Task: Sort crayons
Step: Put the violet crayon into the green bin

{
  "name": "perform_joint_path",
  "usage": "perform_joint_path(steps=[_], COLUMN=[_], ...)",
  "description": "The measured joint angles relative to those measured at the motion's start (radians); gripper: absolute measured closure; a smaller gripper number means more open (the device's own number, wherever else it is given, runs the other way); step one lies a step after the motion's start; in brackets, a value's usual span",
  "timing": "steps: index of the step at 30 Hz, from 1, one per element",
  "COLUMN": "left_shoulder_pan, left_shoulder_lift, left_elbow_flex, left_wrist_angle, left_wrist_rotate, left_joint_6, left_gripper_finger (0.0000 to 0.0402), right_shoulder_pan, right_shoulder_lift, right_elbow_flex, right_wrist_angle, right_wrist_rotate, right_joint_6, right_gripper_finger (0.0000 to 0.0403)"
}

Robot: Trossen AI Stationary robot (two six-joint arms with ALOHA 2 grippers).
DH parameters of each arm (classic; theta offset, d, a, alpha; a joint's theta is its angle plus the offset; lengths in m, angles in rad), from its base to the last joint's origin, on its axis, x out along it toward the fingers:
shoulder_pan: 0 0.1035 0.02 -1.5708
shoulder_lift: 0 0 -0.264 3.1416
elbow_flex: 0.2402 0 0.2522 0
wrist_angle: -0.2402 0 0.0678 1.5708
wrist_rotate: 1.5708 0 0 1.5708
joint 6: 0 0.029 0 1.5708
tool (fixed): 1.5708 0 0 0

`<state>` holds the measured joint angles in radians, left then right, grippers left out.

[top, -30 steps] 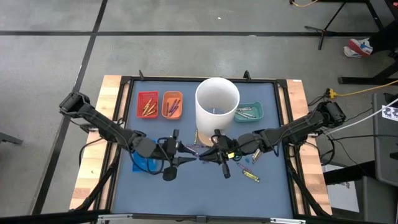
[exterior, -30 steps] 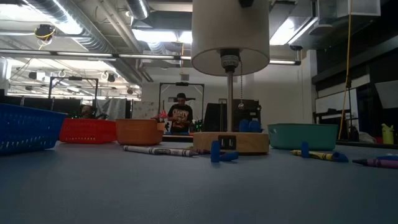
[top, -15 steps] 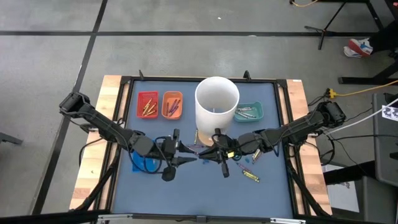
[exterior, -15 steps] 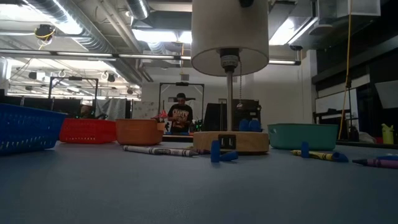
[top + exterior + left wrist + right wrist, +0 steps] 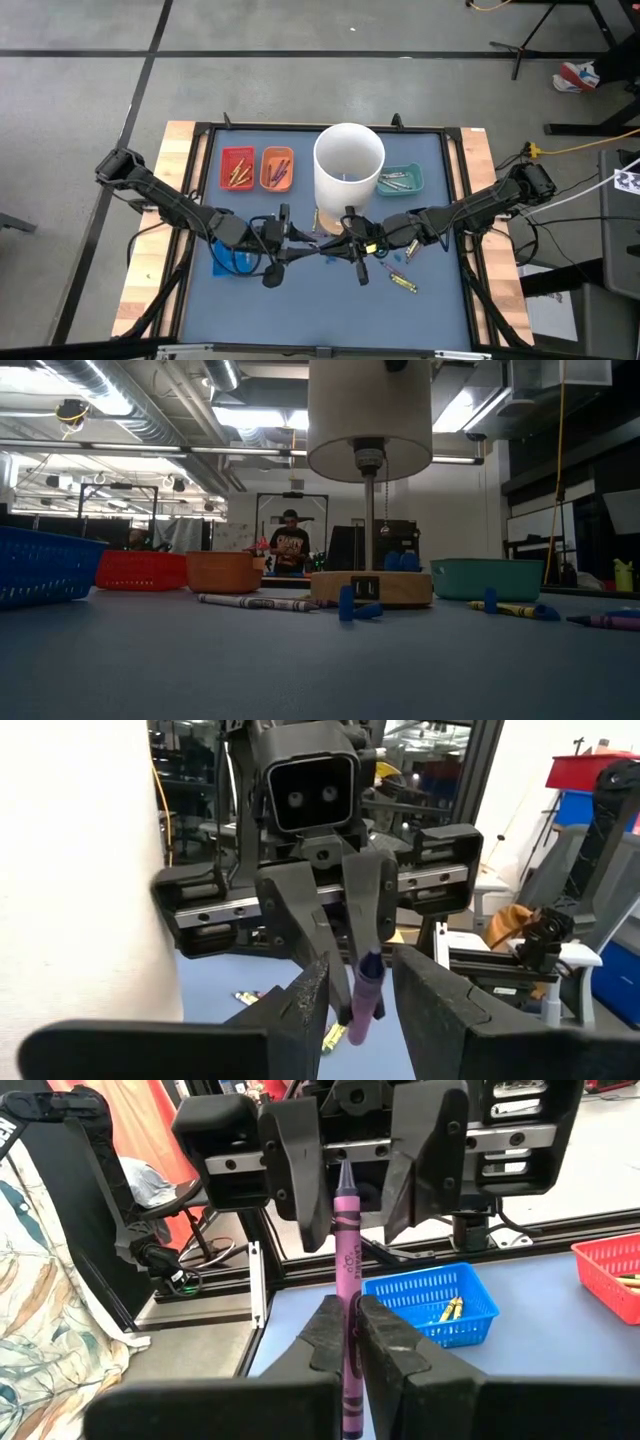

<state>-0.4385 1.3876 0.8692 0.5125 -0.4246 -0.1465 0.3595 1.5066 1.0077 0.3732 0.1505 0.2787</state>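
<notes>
My right gripper (image 5: pixel 332 248) (image 5: pixel 348 1305) hangs above the blue mat in front of the tall white cylinder (image 5: pixel 349 165). It is shut on a purple crayon (image 5: pixel 346 1240) whose pointed end faces up. My left gripper (image 5: pixel 303 250) (image 5: pixel 360 962) faces it, open, its two fingers on either side of the crayon's free end (image 5: pixel 364 1005) without touching it. More crayons (image 5: pixel 402 284) lie on the mat near the right arm. Others lie in the red tray (image 5: pixel 237 167), orange tray (image 5: pixel 277 168) and teal tray (image 5: pixel 400 180). Neither gripper shows in the low view. My right gripper pinches the purple crayon between its two fingers, on the wrapped shaft (image 5: pixel 347 1320). The fingers come level from the table's right side and the crayon stands upright across them. Its pointed end (image 5: pixel 345 1175) sticks up above the fingers. It is upright and clear of the mat.
The white cylinder is a lampshade on a wooden base (image 5: pixel 370 588) just behind the grippers. A blue basket (image 5: pixel 232 262) sits under the left arm. A grey crayon (image 5: pixel 245 601), yellow crayons (image 5: pixel 510 608) and small blue pieces (image 5: pixel 355 608) lie on the mat. A person (image 5: pixel 290 545) stands far behind the table.
My left gripper has risen slightly beside the right gripper, its open fingers around the free end of the purple crayon. The right gripper has kept still with the crayon.
</notes>
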Motion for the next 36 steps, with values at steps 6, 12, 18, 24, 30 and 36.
perform_joint_path(steps=[6, 12, 18, 24, 30, 36], left_shoulder_pan=[0.000, 0.000, 0.000, 0.000, -0.001, -0.001], left_shoulder_lift=[0.000, 0.000, 0.000, 0.000, 0.000, 0.000], left_elbow_flex=[0.000, 0.000, 0.000, 0.000, 0.000, 0.000], left_wrist_angle=[-0.001, -0.001, -0.002, -0.002, -0.002, -0.003], left_wrist_rotate=[0.000, 0.000, 0.000, 0.000, 0.000, 0.000], left_joint_6=[0.000, 0.000, 0.000, 0.001, 0.000, 0.000], left_gripper_finger=[0.0305, 0.0305, 0.0305, 0.0327, 0.0369, 0.0394], right_shoulder_pan=[0.000, 0.000, 0.000, 0.000, 0.000, 0.000], right_shoulder_lift=[0.000, 0.000, 0.000, 0.000, 0.000, 0.000], right_elbow_flex=[0.000, 0.000, 0.000, 0.000, 0.000, 0.000], right_wrist_angle=[0.000, -0.001, -0.001, -0.001, -0.002, -0.003], right_wrist_rotate=[0.000, 0.000, 0.000, 0.000, 0.000, -0.001], right_joint_6=[0.000, 0.000, 0.000, 0.000, 0.000, 0.000], right_gripper_finger=[0.0388, 0.0388, 0.0388, 0.0388, 0.0388, 0.0388])
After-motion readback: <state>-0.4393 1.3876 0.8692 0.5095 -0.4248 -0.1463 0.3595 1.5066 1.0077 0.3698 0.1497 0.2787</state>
